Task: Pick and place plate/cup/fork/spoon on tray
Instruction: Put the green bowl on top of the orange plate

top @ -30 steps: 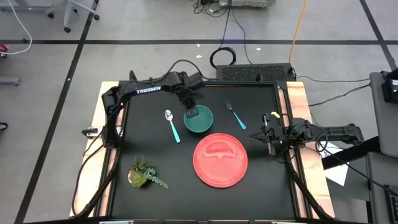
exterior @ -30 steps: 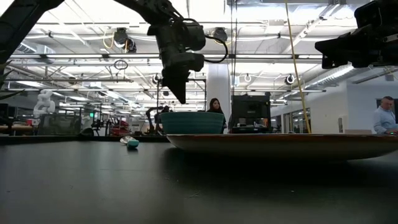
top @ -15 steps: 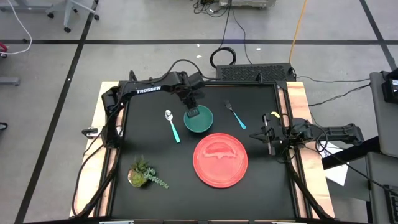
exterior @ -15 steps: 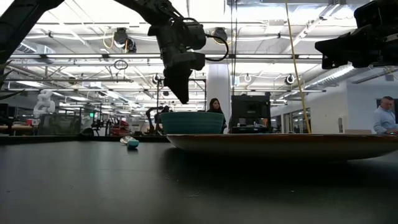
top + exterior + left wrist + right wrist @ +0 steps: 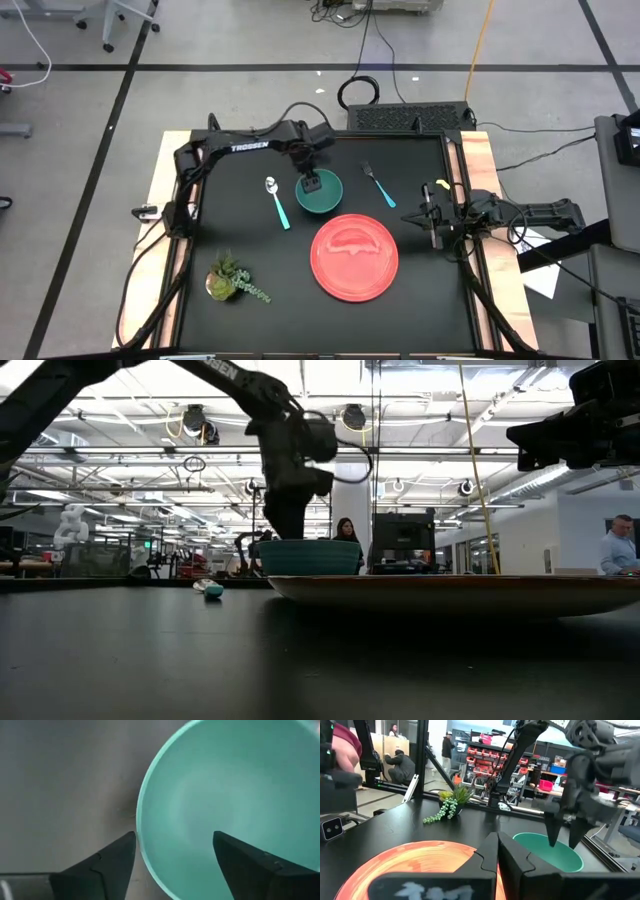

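Cup rim being straddled
"TROSSEN" is being shown on the left arm [image 5: 250, 147]; the left gripper [image 5: 312, 183], fingers parted, is being held over the cup [image 5: 320, 193] rim; the right gripper [image 5: 432, 228], fingers closed, is being kept at the table edge.

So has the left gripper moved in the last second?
Yes: the left gripper has dropped toward the cup, fingers open and straddling its rim.

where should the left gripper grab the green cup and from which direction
Best by the rim, from straight above. The cup sits upright with its mouth open, and its thin wall suits a pinch with one finger inside and one outside. The left gripper is open and already straddles the rim on the side away from the red plate, so that edge is probably the easiest spot.
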